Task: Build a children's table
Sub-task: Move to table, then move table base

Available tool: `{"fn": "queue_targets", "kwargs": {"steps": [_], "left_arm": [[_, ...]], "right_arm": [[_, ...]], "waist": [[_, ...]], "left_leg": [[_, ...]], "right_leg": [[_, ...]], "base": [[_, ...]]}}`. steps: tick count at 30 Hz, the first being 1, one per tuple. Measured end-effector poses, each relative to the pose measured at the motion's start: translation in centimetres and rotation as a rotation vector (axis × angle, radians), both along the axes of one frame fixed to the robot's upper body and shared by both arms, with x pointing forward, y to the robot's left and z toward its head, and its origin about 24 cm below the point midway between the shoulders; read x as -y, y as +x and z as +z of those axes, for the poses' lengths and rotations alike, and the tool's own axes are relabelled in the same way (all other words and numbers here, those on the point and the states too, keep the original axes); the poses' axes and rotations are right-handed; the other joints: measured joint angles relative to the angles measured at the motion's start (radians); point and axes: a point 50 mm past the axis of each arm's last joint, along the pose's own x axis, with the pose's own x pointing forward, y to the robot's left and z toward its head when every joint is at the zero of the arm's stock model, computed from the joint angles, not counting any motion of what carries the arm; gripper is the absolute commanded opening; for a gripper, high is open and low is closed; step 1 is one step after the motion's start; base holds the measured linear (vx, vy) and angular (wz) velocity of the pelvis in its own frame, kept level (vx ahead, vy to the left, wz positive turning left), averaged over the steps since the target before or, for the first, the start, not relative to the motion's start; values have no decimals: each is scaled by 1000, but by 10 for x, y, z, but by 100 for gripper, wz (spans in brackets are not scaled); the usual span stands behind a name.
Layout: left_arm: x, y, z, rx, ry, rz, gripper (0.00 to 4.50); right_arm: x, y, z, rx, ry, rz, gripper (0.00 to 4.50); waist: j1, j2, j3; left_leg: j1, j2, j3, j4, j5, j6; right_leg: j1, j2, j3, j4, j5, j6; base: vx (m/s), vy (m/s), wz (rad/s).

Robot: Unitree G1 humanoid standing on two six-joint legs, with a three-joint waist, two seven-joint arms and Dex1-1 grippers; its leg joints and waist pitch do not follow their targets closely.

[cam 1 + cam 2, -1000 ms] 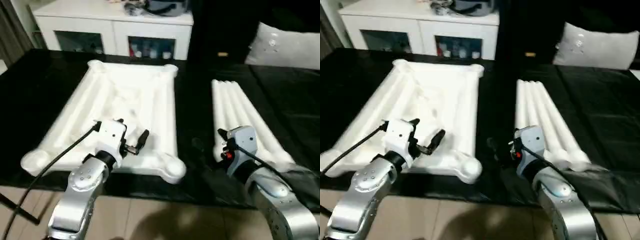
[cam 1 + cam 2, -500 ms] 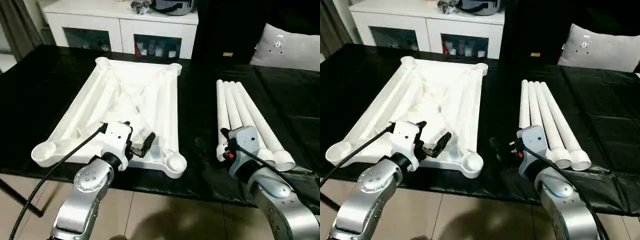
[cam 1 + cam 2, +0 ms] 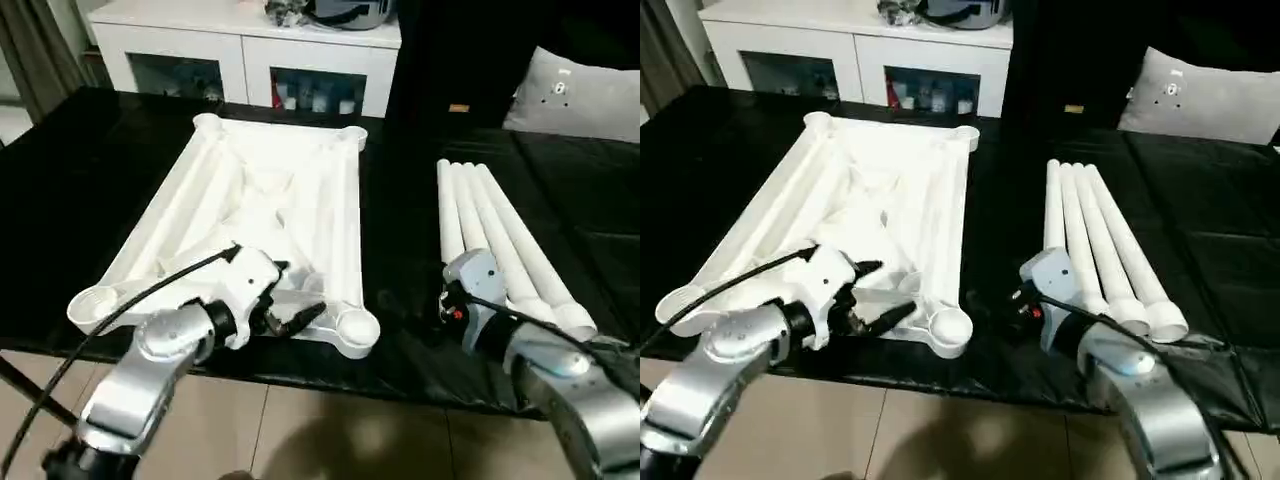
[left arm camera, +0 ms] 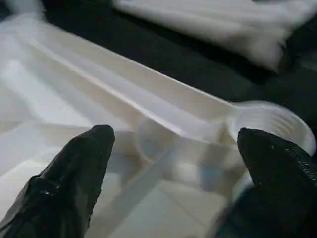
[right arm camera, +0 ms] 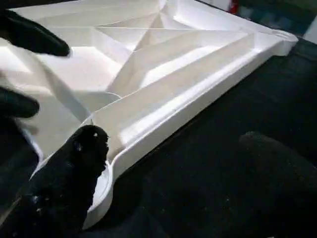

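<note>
The left gripper (image 3: 300, 315) reaches low over the white ribbed plastic tabletop (image 3: 260, 190), jaws wide, holding nothing; the right gripper (image 5: 173, 148), also open and empty, is low over the black table beside the legs.

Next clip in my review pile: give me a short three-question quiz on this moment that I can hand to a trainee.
1. True or false: a leg already stands in one of the corner sockets of the table top.
2. How many legs lie side by side on the black table?
3. Which gripper hovers over the table top's near right corner socket? A) left gripper B) right gripper

Key: 1 false; 2 four; 3 A.
</note>
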Motion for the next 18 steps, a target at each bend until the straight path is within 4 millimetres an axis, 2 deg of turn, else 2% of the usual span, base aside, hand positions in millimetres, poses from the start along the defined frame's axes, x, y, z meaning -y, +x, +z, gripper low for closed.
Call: {"fn": "queue_targets", "kwargs": {"steps": [3, 5, 8, 11, 13, 14, 18], "left_arm": [[1, -1, -4, -41, 30, -114, 411], [4, -3, -4, -74, 27, -199, 376], [9, 3, 0, -92, 49, -296, 370], [10, 12, -1, -74, 89, -336, 331], [8, 18, -2, -80, 108, -346, 330], [7, 21, -3, -99, 122, -365, 303], [2, 29, -5, -141, 163, -389, 287]], "right_arm": [[5, -2, 0, -20, -23, 50, 450], [8, -2, -1, -36, -40, 77, 450], [10, -3, -1, -57, -36, 110, 450], [11, -5, -1, -66, -40, 139, 450], [12, -6, -1, -72, -44, 155, 450], [13, -8, -2, -84, -48, 175, 450], [14, -13, -5, -120, -39, 214, 450]], "waist": [[2, 0, 0], [7, 0, 0], [17, -1, 0], [24, -1, 0], [25, -1, 0], [27, -1, 0], [26, -1, 0]], "left_leg": [[0, 0, 0, 0, 1, 2], [0, 0, 0, 0, 3, 4], [0, 0, 2, 0, 4, 5], [0, 0, 2, 0, 4, 5], [0, 0, 2, 0, 4, 5], [0, 0, 2, 0, 4, 5], [0, 0, 2, 0, 4, 5]], "right_leg": [[0, 0, 0, 0, 0, 0], [0, 0, 0, 0, 0, 0], [0, -1, 0, 1, 0, 0], [0, -2, 0, 1, 0, 0], [0, -2, 0, 1, 0, 0], [0, -2, 0, 1, 0, 0], [0, -2, 0, 1, 0, 0]], "base": [[0, 0, 0], [0, 0, 0], [0, 0, 0], [0, 0, 0], [0, 0, 0], [0, 0, 0], [0, 0, 0]]}}
